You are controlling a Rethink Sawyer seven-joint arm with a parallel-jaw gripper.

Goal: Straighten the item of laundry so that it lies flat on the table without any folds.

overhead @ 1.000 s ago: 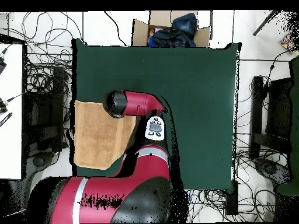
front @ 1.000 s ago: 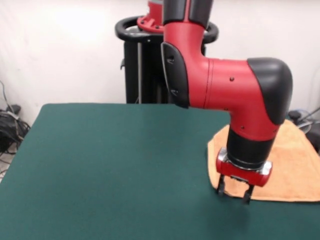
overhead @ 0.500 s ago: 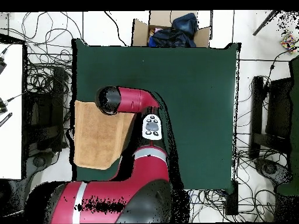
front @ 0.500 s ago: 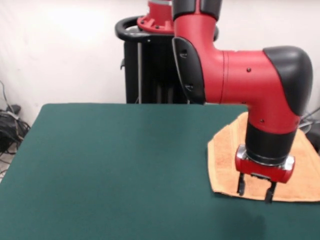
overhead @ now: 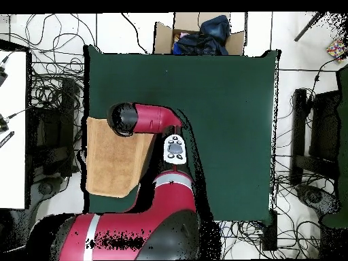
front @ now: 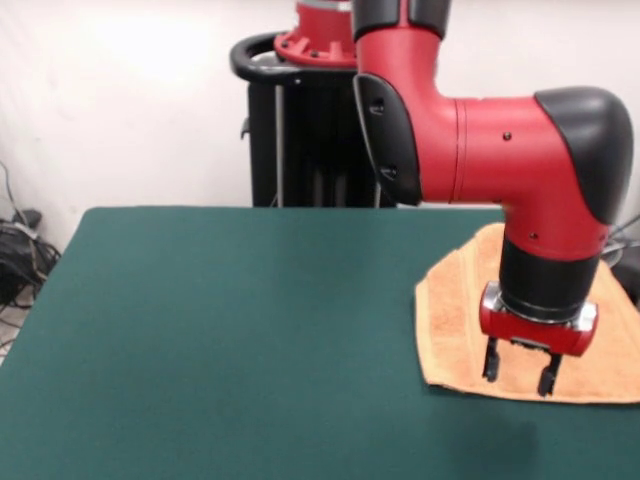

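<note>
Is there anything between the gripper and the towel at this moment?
Nothing visible. The gripper hangs open directly over the near edge of the orange towel, with only air beneath its fingers. The green table around the towel holds no other object.

A brown cardboard box [overhead: 198,35] sits on the floor just past one long edge of the table, open at the top, with dark blue cloth [overhead: 207,32] bundled inside. Black cables [overhead: 51,88] sprawl in loops over the pale floor on several sides. A white surface [overhead: 12,129] fills one edge of the overhead view.
</note>
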